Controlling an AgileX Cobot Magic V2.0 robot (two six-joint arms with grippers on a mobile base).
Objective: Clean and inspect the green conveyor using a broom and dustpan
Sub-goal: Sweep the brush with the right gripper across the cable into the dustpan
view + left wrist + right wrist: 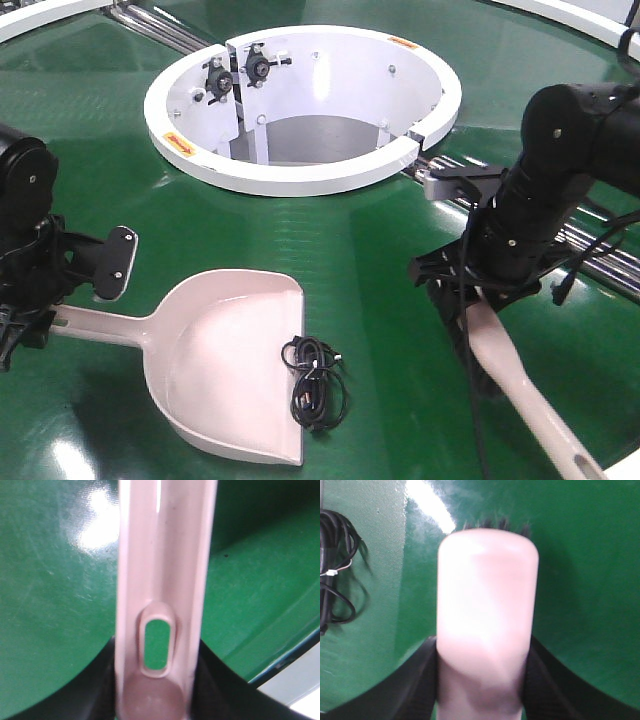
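Note:
The green conveyor [400, 230] fills the front view, with its white ring hub [300, 175] at the back. The beige dustpan [225, 370] lies flat on the belt with its mouth facing right. My left gripper [22, 330] is shut on its handle at the far left. The left wrist view shows the handle [165, 555] and its hang hole between the jaws of the left gripper [157, 647]. My right gripper [465, 300] is shut on the broom [520, 385], whose handle runs down to the lower right. In the right wrist view the broom head [487, 595] sits between the jaws of the right gripper [482, 645], with dark bristles showing past its tip.
A coiled black cable [317, 380] lies at the dustpan's mouth edge, also at the left of the right wrist view as the cable [335, 580]. Metal roller strips [600, 255] run behind the right arm. A white rim [575, 15] borders the belt at the back right.

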